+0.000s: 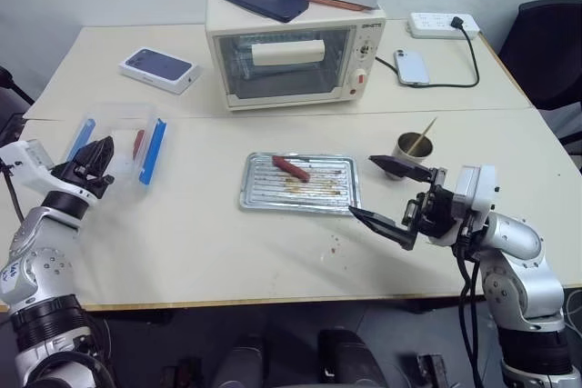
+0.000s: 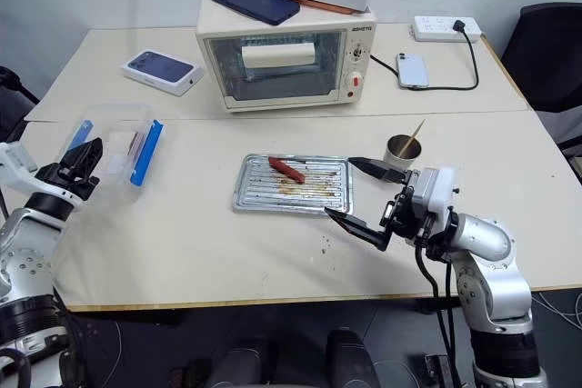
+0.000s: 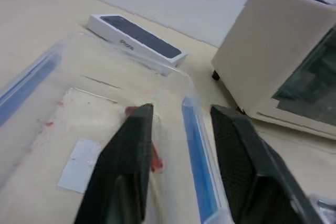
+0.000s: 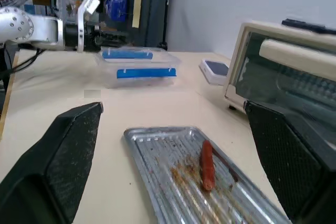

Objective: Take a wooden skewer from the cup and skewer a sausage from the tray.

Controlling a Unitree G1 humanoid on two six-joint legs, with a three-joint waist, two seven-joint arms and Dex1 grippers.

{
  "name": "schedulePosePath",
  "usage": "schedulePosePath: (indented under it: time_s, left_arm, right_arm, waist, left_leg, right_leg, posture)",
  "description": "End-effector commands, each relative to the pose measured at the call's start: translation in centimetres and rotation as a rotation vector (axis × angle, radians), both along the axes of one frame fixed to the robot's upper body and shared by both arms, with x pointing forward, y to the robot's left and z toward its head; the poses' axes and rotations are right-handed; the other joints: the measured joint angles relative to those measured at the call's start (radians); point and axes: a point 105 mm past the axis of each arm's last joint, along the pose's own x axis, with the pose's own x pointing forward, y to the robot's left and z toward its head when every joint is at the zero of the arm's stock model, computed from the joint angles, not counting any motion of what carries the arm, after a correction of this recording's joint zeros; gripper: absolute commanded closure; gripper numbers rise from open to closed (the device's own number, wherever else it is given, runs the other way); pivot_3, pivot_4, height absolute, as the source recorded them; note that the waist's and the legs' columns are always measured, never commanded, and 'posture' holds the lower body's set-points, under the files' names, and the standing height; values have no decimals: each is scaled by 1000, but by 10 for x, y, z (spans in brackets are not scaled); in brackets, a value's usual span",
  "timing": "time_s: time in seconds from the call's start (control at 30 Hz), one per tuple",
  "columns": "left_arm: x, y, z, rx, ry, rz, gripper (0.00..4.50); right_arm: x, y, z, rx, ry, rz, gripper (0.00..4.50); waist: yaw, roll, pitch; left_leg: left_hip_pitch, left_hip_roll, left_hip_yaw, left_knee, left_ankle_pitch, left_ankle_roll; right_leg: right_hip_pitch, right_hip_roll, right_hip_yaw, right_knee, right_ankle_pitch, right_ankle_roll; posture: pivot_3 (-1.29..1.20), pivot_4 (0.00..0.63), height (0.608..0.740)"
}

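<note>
A pale beige tabletop (image 1: 182, 252), two slabs butted together, carries everything, with a grey-white wall behind it. The tray (image 1: 264, 195) lies in front of the toaster oven (image 1: 296, 56), one sausage (image 1: 291, 168) on its stained ribbed floor. The cup (image 1: 412, 149) stands just right of the tray with a wooden skewer (image 1: 424, 135) leaning out of it. The right hand (image 1: 389, 192) hangs beside the tray's right end, fingers spread wide and empty. The left hand (image 1: 91, 163) sits well left of the tray, over the clear plastic box (image 1: 116, 138) with blue clips, fingers parted and holding nothing.
</note>
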Motion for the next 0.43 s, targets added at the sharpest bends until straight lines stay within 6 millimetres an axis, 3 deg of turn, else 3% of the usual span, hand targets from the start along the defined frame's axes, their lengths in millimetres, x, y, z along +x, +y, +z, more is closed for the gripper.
schedulePosePath:
  time_s: [0.03,0.13,0.23,0.33,0.43]
  left_arm:
    - [-25,-42,25,405,-75,-276,2088]
    - [-52,-69,-4,606,64,-528,2088]
    - [-94,-94,-33,712,143,-787,2088]
    - [-113,-97,-57,748,192,-830,2088]
    - [-110,-85,-71,739,218,-751,2088]
  right_arm:
    - [-11,-13,-15,-123,32,41,0]
    - [-15,-21,-29,-198,81,69,0]
    - [-15,-33,-44,-264,103,82,0]
    - [-12,-36,-54,-283,105,83,0]
    - [-5,-36,-59,-275,99,61,0]
  waist:
    - [0,0,0]
    - [0,1,0]
    - [-3,4,1]
    - [-2,4,1]
    - [1,4,1]
  left_leg:
    - [-1,0,0,-1,0,0]
    - [0,0,0,-2,0,0]
    - [4,1,1,-5,0,2]
    - [5,2,1,-7,0,2]
    - [5,2,0,-8,0,1]
  right_leg:
    - [0,0,0,-1,0,0]
    - [1,-1,0,-4,0,0]
    - [7,-1,1,-9,0,-1]
    - [7,-1,0,-11,-1,-1]
    - [7,0,0,-10,-1,-1]
  posture:
    - [0,150,740]
    - [0,150,740]
    - [0,150,740]
    - [0,150,740]
    - [0,150,740]
